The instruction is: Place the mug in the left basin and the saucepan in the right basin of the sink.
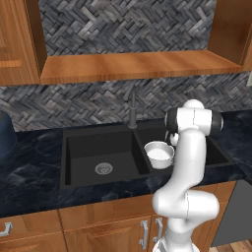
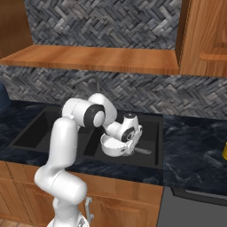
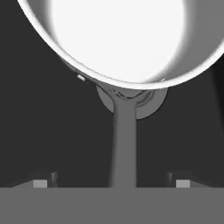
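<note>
**Saucepan over the right basin, claw spread wide**

The saucepan (image 3: 118, 39) sits just ahead of the claw (image 3: 111, 183), its pale bowl beyond the fingertips and its long thin handle (image 3: 124, 144) running straight back between them. The two fingertips (image 3: 40, 183) stand far apart on either side of the handle with a clear gap to each, so nothing is clamped: the claw is apart and free of the pan. That spread, by my reading, is a release, made so the pan can stay where it is.

From the base cameras the saucepan (image 1: 159, 154) is in the right basin (image 1: 219, 155) of the sink (image 1: 74, 142), close beside the central divider, below and in front of the claw. Whether its base already rests on the basin floor I cannot tell; in the hand view a round steel drain (image 3: 151, 103) shows right under the rim.

The left basin (image 1: 101, 152), off to the claw's left past the divider, holds only its drain. A yellow sliver, probably the mug (image 2: 225, 153), lies well apart to the claw's right on the counter (image 2: 195, 150). That half of the job looks undone.
</note>
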